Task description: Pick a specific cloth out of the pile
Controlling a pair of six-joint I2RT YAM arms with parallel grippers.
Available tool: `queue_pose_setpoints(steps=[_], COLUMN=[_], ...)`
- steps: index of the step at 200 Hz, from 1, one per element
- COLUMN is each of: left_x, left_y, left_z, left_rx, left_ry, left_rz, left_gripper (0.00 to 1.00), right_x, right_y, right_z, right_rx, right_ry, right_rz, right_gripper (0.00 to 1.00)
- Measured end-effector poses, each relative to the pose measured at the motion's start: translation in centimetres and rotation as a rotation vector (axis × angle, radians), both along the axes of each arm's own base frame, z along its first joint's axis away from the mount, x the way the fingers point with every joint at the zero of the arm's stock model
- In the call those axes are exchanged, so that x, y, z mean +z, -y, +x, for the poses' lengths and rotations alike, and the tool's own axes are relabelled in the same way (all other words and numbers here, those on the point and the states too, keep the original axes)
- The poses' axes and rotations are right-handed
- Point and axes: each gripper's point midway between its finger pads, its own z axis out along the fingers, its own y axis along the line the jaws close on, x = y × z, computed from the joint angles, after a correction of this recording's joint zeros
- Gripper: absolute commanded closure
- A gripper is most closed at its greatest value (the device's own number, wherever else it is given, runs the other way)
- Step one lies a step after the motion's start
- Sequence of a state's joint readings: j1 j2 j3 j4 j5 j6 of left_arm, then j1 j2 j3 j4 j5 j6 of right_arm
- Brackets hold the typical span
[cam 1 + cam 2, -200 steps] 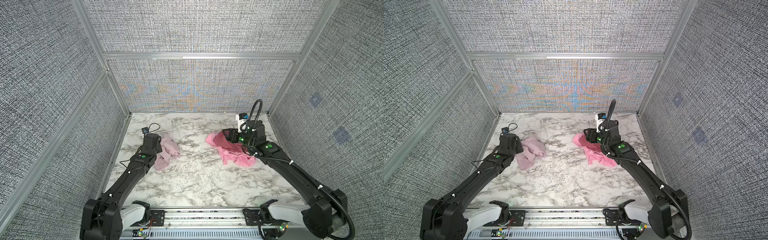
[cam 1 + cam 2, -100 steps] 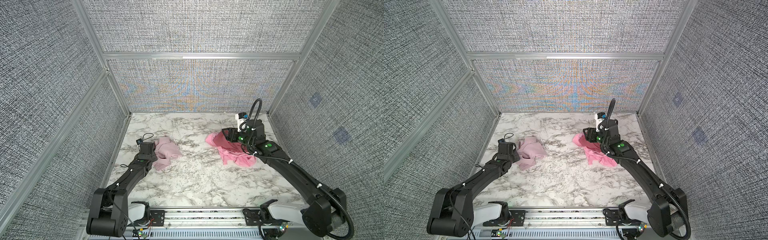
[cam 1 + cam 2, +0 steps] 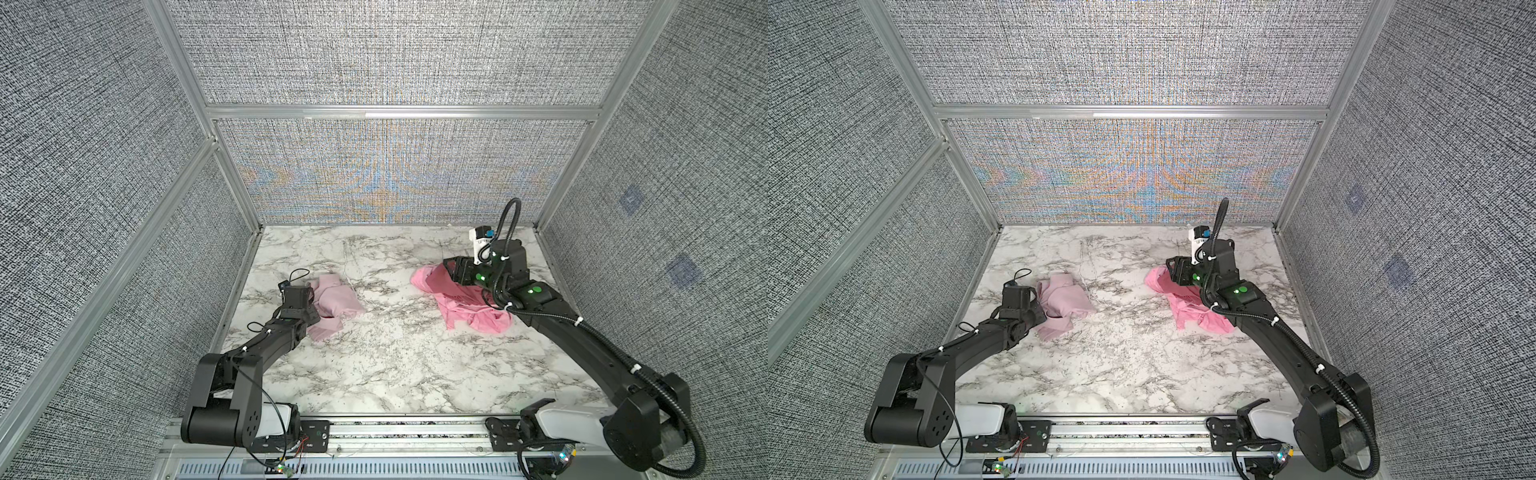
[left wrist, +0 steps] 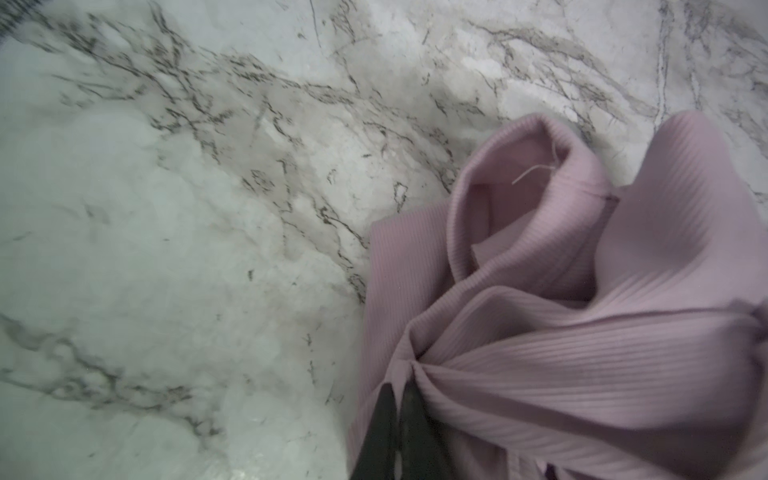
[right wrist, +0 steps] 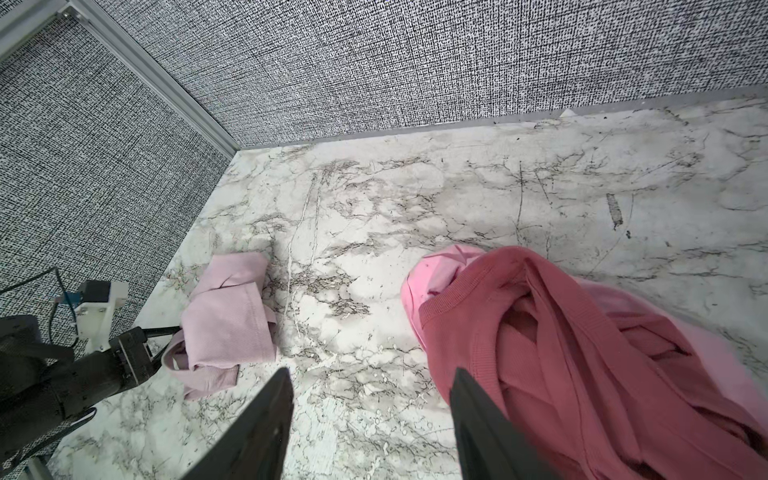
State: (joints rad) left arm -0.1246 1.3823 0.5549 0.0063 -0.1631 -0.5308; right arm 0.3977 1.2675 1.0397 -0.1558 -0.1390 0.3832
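The cloth (image 3: 337,302) (image 3: 1068,305), pale pink and ribbed, lies bunched on the marble at the left, apart from the pile. My left gripper (image 4: 399,384) is shut on a fold of the cloth (image 4: 582,353); in both top views it sits at the cloth's left edge (image 3: 311,309) (image 3: 1040,309). The pile (image 3: 463,305) (image 3: 1187,309) is a dusty-rose garment over brighter pink at the right. My right gripper (image 5: 371,372) stands open at the pile's (image 5: 573,361) back left edge, with marble and a bit of the pile in view between its fingers.
Woven grey walls with aluminium posts (image 3: 232,183) close in the marble table (image 3: 382,365) on three sides. A metal rail (image 3: 407,428) with both arm bases runs along the front. The right arm lies over the pile's right side.
The left arm has come down toward the table with the cloth in its grip, and the cloth still lies bunched beside it. The right arm has not moved.
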Motion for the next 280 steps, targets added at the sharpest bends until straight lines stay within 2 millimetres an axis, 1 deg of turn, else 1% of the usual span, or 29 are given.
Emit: queue_pose_setpoints(steps=[11,26,41,56,80,123,137,154,179,201,217,229,257,280], left_x=[0.1,0.8,1.9,3.5,7.0,12.7,14.0,14.8,14.7,13.6,12.0,10.6,7.1,5.0], left_y=[0.4,0.7,0.8,1.0,1.4,2.4,2.8,3.8,5.7,7.6,9.0,9.6,9.8,10.0], left_z=[0.3,1.0,1.4,1.4,1.8,1.7,1.5,1.2,0.9,0.7,0.4,0.1,-0.4,-0.7], left_rx=[-0.012,-0.022,-0.023,-0.032,-0.060,-0.130,-0.160,-0.204,-0.272,-0.327,-0.363,-0.375,-0.344,-0.328], left_ry=[-0.007,0.000,0.019,0.045,0.122,0.256,0.292,0.313,0.308,0.277,0.238,0.211,0.142,0.107], left_rz=[-0.014,-0.027,-0.030,-0.041,-0.051,-0.074,-0.080,-0.095,-0.114,-0.119,-0.121,-0.127,-0.161,-0.192], left_gripper=[0.76,0.63,0.57,0.56,0.56,0.56,0.56,0.56,0.57,0.57,0.58,0.59,0.59,0.59], right_x=[-0.1,-0.5,-0.7,-0.7,-0.8,-0.7,-0.6,-0.8,-0.7,-0.7,-0.7,-0.7,-0.7,-0.8], right_y=[0.0,0.0,0.1,0.1,0.1,-0.2,-0.4,-0.5,-0.6,-0.7,-0.8,-0.8,-0.9,-0.9], right_z=[0.0,-0.1,-0.1,-0.1,-0.1,0.0,0.0,0.0,-0.1,-0.3,-0.3,-0.4,-0.4,-0.4], right_rx=[0.000,0.000,0.000,0.000,0.000,0.009,0.016,0.018,0.026,0.029,0.032,0.033,0.036,0.038], right_ry=[-0.003,-0.012,-0.020,-0.021,-0.021,-0.017,-0.015,-0.018,-0.018,-0.017,-0.020,-0.020,-0.020,-0.022], right_rz=[-0.001,-0.005,-0.008,-0.009,-0.009,0.001,0.006,0.005,0.009,0.010,0.013,0.014,0.015,0.014], right_gripper=[0.38,0.38,0.38,0.38,0.38,0.38,0.38,0.38,0.38,0.38,0.38,0.38,0.38,0.38])
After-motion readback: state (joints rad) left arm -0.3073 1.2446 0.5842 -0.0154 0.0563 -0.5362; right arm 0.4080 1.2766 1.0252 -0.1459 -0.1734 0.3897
